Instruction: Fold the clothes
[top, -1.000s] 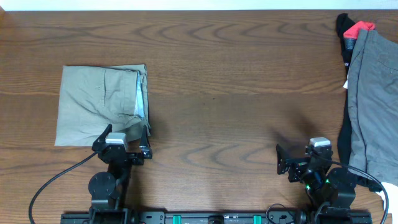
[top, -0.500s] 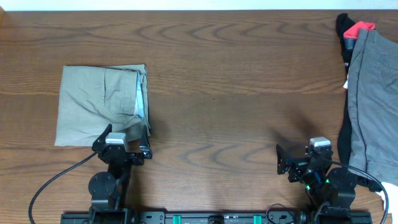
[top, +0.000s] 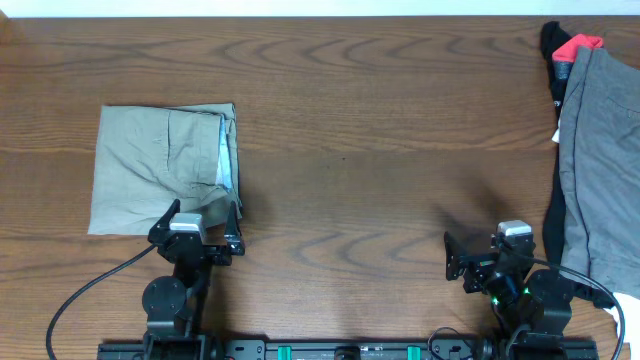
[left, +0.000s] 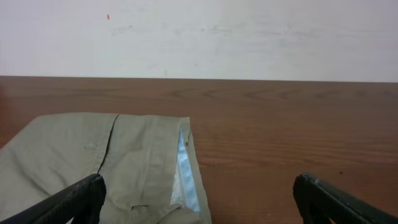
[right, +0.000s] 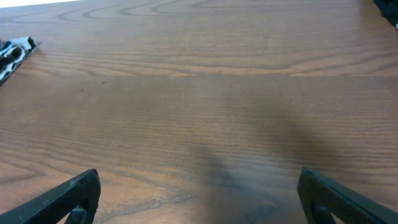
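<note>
Along the near edge of a brown wooden bench (top: 380, 130), on the left: left hand (left: 200, 202), fingers spread wide, gripping nothing, well above the near right corner of folded khaki-beige cloth shorts (top: 150, 170). On the right: right hand (right: 200, 199), likewise spread wide and empty, over bare wood. Farther back on the left, the khaki shorts lying flat in a neat square, pale blue lining (top: 228, 160) showing along the right edge. At the bench's right edge, unfolded mid-grey cotton shorts (top: 600, 170), with a black and red garment (top: 572, 45) at the far corner beyond.
</note>
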